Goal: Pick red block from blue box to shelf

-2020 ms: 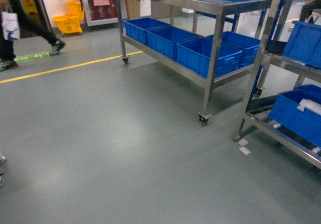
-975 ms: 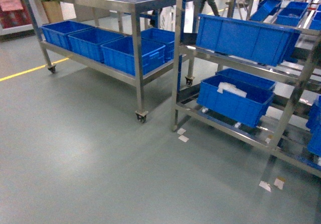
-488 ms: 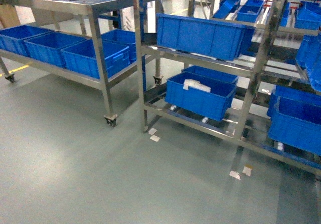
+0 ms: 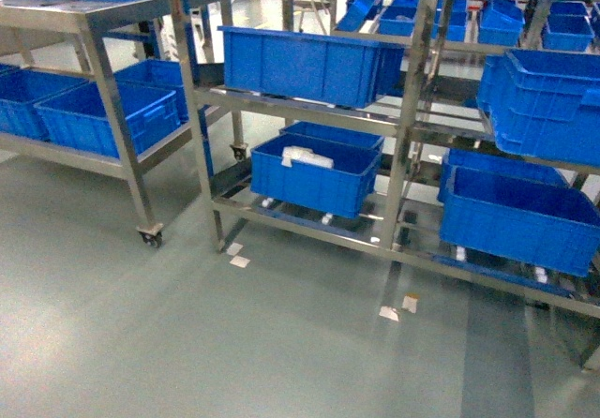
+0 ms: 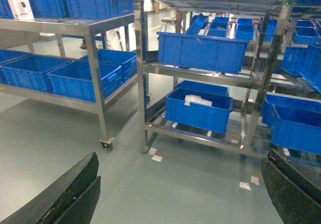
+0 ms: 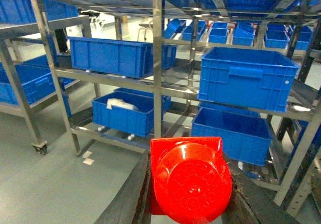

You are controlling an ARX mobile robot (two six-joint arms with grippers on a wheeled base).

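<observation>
Pinching the red block [image 6: 190,181] stud-back between its fingers, the right hand [image 6: 188,194] faces the shelf [image 6: 157,58] ahead, where dark blue crates [image 6: 248,76] sit on the tiers. Left hand [image 5: 175,194] spread wide, holding nothing, above the floor [image 5: 190,189].

Grey floor [image 4: 141,343], steel racking
Dark blue crates [image 4: 314,179] fill a wheeled trolley [image 4: 112,118] (paper scraps [image 4: 239,261] below).
</observation>
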